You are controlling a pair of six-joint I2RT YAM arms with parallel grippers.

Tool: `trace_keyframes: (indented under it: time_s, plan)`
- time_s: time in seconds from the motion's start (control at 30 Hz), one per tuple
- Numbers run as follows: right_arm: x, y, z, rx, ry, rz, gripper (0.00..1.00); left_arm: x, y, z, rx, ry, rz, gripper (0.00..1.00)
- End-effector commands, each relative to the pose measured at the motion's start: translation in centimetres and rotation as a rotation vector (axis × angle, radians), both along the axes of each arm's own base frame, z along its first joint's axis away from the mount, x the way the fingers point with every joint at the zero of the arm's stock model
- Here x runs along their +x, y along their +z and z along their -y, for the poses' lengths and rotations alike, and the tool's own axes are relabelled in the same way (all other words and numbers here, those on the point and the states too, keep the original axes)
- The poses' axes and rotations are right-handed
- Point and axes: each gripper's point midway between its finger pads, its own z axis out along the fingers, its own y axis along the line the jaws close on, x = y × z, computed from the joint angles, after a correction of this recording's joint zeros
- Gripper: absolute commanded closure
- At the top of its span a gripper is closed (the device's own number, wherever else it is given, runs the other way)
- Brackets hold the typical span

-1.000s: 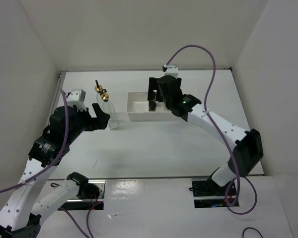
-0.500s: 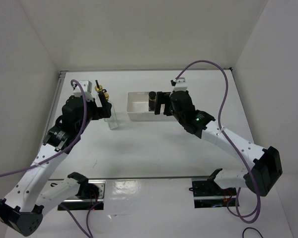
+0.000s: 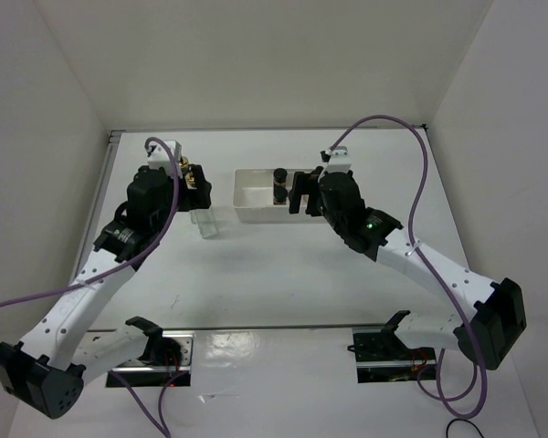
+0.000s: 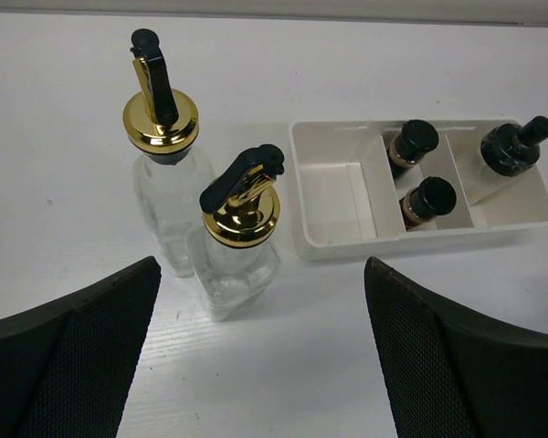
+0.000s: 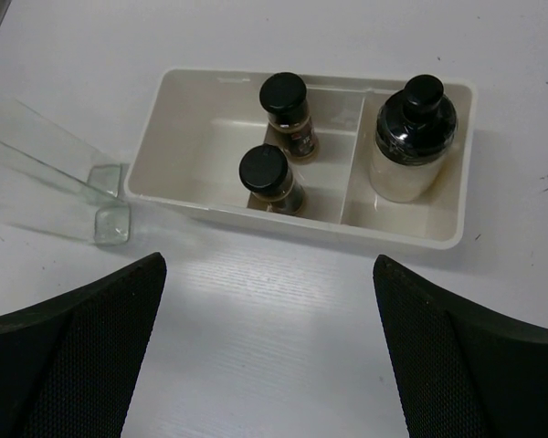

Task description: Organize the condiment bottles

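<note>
The step in hand looks to be the left arm's pick of one of the two glass bottles [image 4: 169, 196]. The tray [image 4: 393, 245], the biggest thing here, lies ahead and to the right of the left gripper [image 4: 261, 262]. I take it as the likely goal, since its compartment nearest that gripper holds nothing. The left gripper hangs with its fingers spread wide and grips nothing. The bottles stand just ahead of it and between the fingers: the nearer bottle [image 4: 239, 242] about midway, the farther bottle [image 4: 164, 169] behind it toward the left finger. They are so close that I cannot tell whether they touch. To do it well, I judge the gripper should take the nearer bottle alone, square its pads to two flat faces of the glass below the gold top, and keep the left finger off the farther bottle. Glass is slick and the bottle tall, so a firm, low hold and an upright carry seem wise. The right gripper [image 5: 268, 259] is likewise wide open with nothing in it, the tray just ahead of it, and is best kept out of the path. By count: one tray of three compartments, two glass bottles outside it, one pale jar [image 5: 414, 146] in an end compartment, and two small dark jars [image 5: 267, 178] in the middle one.
</note>
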Motion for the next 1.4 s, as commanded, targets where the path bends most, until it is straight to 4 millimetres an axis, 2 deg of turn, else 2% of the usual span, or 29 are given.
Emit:
trace_keyframes:
  time_s: [0.0, 0.17, 0.4, 0.5, 0.67, 1.03, 1.37]
  plan:
    - [-0.2, 1.5, 0.5, 0.024, -0.021, 0.049, 0.02, 1.5, 1.1, 0.2, 0.017, -0.001, 0.045, 0.03]
    - [-0.2, 1.9, 0.7, 0.028, -0.029, 0.058, 0.02, 2.3, 0.2, 0.4, 0.035, 0.007, 0.007, 0.03]
    - [-0.5, 0.9, 1.2, 0.012, -0.038, 0.045, 0.02, 2.9, -0.1, 0.3, 0.026, 0.036, 0.006, 0.05]
    - [-0.6, 1.2, 1.2, 0.018, -0.038, 0.052, 0.02, 3.2, -0.2, 0.2, 0.028, 0.045, 0.007, 0.08]
    - [-0.6, 0.8, 1.5, 0.009, -0.046, 0.048, 0.02, 3.7, -0.4, 0.3, 0.031, 0.053, 0.008, 0.08]
    - [-0.6, 0.0, 1.4, 0.005, -0.049, 0.032, 0.02, 4.0, -0.6, 0.4, 0.031, 0.053, 0.008, 0.20]
    - [-0.5, 0.1, 1.5, 0.011, -0.061, 0.032, 0.02, 4.4, -1.0, 0.3, 0.038, 0.063, 0.001, 0.21]
